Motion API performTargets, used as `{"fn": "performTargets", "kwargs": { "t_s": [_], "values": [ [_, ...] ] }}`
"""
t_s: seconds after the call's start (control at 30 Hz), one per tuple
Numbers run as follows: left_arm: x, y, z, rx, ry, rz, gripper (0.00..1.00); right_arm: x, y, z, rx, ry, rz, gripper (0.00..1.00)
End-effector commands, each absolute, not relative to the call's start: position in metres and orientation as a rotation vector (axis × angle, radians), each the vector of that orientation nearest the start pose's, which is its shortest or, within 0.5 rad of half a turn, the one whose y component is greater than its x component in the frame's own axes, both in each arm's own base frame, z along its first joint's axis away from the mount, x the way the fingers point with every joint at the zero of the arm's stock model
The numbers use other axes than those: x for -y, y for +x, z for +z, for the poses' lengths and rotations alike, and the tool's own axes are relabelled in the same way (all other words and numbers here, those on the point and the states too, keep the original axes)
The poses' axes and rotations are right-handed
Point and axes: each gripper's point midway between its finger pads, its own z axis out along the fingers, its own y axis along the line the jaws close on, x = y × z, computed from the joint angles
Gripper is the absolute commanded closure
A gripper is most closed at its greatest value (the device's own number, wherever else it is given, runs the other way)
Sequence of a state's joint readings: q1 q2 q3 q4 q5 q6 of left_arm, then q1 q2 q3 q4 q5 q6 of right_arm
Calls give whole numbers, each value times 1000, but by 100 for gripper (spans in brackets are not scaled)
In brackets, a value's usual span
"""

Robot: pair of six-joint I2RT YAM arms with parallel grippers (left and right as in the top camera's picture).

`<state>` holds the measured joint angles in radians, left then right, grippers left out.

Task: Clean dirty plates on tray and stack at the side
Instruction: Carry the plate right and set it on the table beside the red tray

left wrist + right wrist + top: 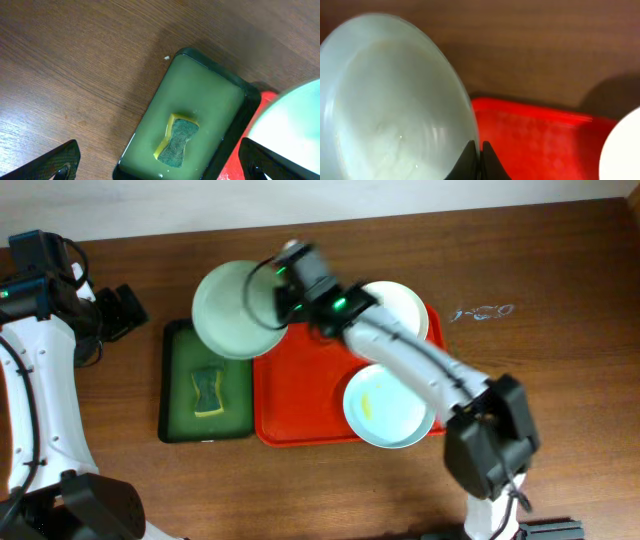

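Observation:
My right gripper is shut on the rim of a pale mint plate and holds it tilted above the left end of the red tray and the green tray. In the right wrist view the fingers pinch that plate's edge over the red tray. A second mint plate with a yellowish smear lies on the red tray at the front right. A cream-white plate lies at its back right. My left gripper is open and empty above the bare table left of the green tray.
A dark green tray left of the red tray holds a yellow-green sponge; both show in the left wrist view, the sponge near its front. Bare wooden table lies left and right. Faint scribbles mark the table at right.

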<state>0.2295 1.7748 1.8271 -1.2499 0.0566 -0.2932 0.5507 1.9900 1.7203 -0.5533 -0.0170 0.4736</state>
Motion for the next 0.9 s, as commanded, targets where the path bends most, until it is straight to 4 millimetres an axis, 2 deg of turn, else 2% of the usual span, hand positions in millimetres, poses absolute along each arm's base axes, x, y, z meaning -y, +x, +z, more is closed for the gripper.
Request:
{"fn": "performTargets", "kwargs": {
  "t_s": [0.0, 0.03, 0.1, 0.13, 0.23, 0.3, 0.37, 0.4, 0.47, 0.53, 0.57, 0.87],
  "values": [
    [-82, 397, 223, -2658, -710, -108, 1, -241, 465, 209, -2487, 2, 882, 96],
    [-82, 397, 222, -2659, -710, -108, 1, -211, 466, 204, -2531, 85, 929, 96],
    [-82, 397, 222, -2659, -710, -108, 1, -142, 466, 189, -2612, 305, 901, 96],
    [-82, 397, 222, -2659, -710, -108, 1, -97, 462, 180, -2648, 429, 859, 96],
    [-82, 397, 223, -2658, -710, -108, 1, -10, 442, 167, -2693, 609, 778, 96],
    [-82, 397, 223, -2658, -710, -108, 1, 54, 418, 161, -2697, 764, 735, 96],
    [-82, 397, 223, -2658, -710, -108, 1, 95, 399, 157, -2687, 900, 700, 96],
    [-82, 397, 223, -2658, -710, -108, 1, 125, 380, 150, -2697, 1024, 608, 96],
    [-82, 397, 223, -2658, -710, -108, 1, 168, 347, 137, -2734, 1184, 388, 96],
    [-82, 397, 222, -2659, -710, -108, 1, 195, 319, 123, -2780, 1285, 189, 96],
    [-82, 397, 223, -2658, -710, -108, 1, 198, 311, 116, -2800, 1306, 150, 96],
    [-82, 397, 223, -2658, -710, -108, 1, 173, 306, 50, -2865, 1254, 150, 96]
  ]
}}
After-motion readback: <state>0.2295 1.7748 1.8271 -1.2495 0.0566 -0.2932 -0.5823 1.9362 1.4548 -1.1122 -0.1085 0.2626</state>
